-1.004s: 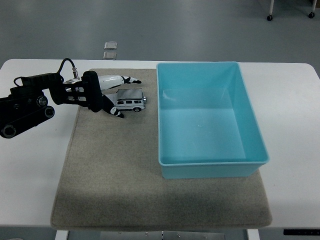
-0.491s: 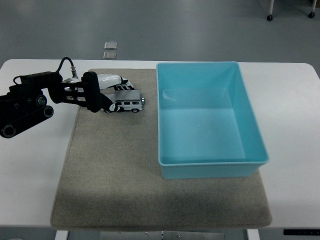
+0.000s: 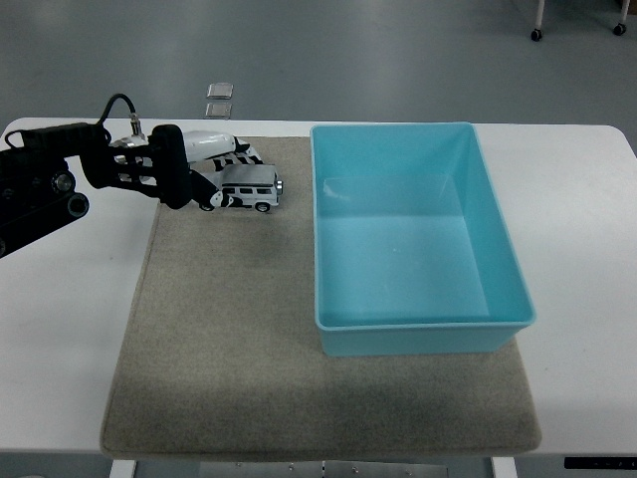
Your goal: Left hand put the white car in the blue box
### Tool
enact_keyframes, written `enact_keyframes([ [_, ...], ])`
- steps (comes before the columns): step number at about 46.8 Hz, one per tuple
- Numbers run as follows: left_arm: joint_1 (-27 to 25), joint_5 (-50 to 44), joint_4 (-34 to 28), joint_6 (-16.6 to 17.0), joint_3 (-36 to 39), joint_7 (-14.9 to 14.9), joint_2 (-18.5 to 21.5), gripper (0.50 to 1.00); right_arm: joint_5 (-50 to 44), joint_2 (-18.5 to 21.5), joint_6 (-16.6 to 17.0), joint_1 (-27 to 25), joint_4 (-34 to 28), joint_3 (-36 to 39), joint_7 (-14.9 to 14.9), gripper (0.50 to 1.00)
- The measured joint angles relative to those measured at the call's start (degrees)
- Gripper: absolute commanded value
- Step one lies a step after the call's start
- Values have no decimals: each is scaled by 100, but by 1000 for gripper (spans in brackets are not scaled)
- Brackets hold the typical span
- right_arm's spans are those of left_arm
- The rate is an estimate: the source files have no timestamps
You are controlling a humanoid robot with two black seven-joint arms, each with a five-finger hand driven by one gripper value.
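From the head view, the left hand [image 3: 204,169] reaches in from the left edge with its fingers [image 3: 231,156] curled around the white car [image 3: 250,187] — holding it over the far left part of the grey mat [image 3: 229,339]. The blue box [image 3: 413,239] sits just to the car's right on the grey mat — nothing inside it

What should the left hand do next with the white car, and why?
Probably carry it right, over the near wall of the blue box. The left hand looks closed on the white car, which seems just clear of the mat, and the box's floor looks bare.
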Motion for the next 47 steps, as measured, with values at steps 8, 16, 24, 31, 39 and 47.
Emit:
enact_keyframes([
  [8, -527, -74, -371, -550, -64, -8, 439, 500, 0, 0, -1, -2, 0, 0, -2, 936],
  [16, -1101, -79, -410, -851, -64, -42, 493, 500, 0, 0, -1, -1, 0, 0, -2, 936],
  [24, -1647, -143, -531, -1126, -71, -30, 270, 500, 0, 0, -1, -2, 0, 0, -1, 936],
  [31, -1751, -161, -500, -1160, -70, 40, -336, 500, 0, 0, -1, 2, 0, 0, -1, 936],
  [39, -1615, -112, -461, -1074, -70, 426, -1063, 500, 0, 0, 0, -2, 0, 0, -1, 936],
  [47, -1362, -41, -411, -1049, -70, 686, -1555, 500, 0, 0, -1, -2, 0, 0, -2, 936],
])
